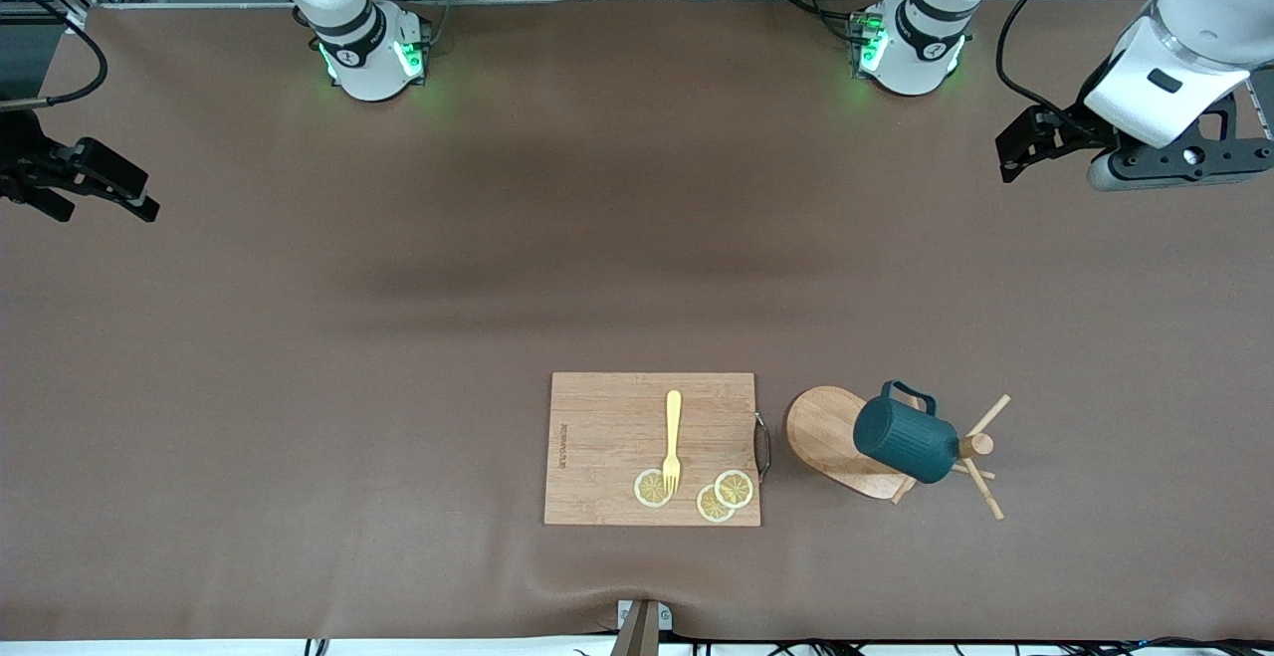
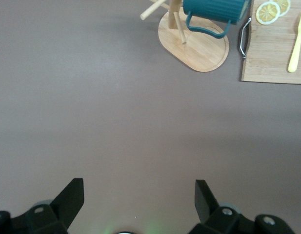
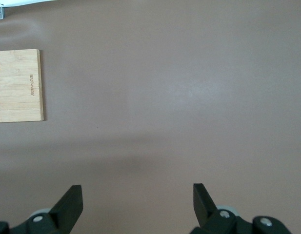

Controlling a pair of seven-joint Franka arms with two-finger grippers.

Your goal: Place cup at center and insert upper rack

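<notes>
A matte brown cloth covers the whole table (image 1: 299, 387), slightly rippled along the edge nearest the front camera, where a small metal bracket (image 1: 642, 626) clamps it. Closest to that edge lies a rectangular light wooden cutting board (image 1: 607, 447) with a dark metal handle (image 1: 763, 445) on its short side; on it rest a pale yellow plastic fork (image 1: 673, 440), its tines toward the near edge, and three thin lemon slices (image 1: 715, 495). Just beside the handle, toward the left arm's end of the table, stands the light wooden mug tree (image 1: 824, 427): a flat oval base, a round post and thin angled pegs. The dark teal ribbed cup (image 1: 904, 439) hangs tilted on it, loop handle up toward the robots' edge, its long axis slanting across the post. Well apart, over the bare cloth at the right arm's end, the right gripper (image 1: 95, 183) waits with its black fingers spread wide and empty. The left gripper (image 1: 1035, 143) hovers over the cloth near the left arm's end, fingers likewise parted, gripping nothing. Along the robots' edge stand both white bases with green lights, cables and equipment past them.
</notes>
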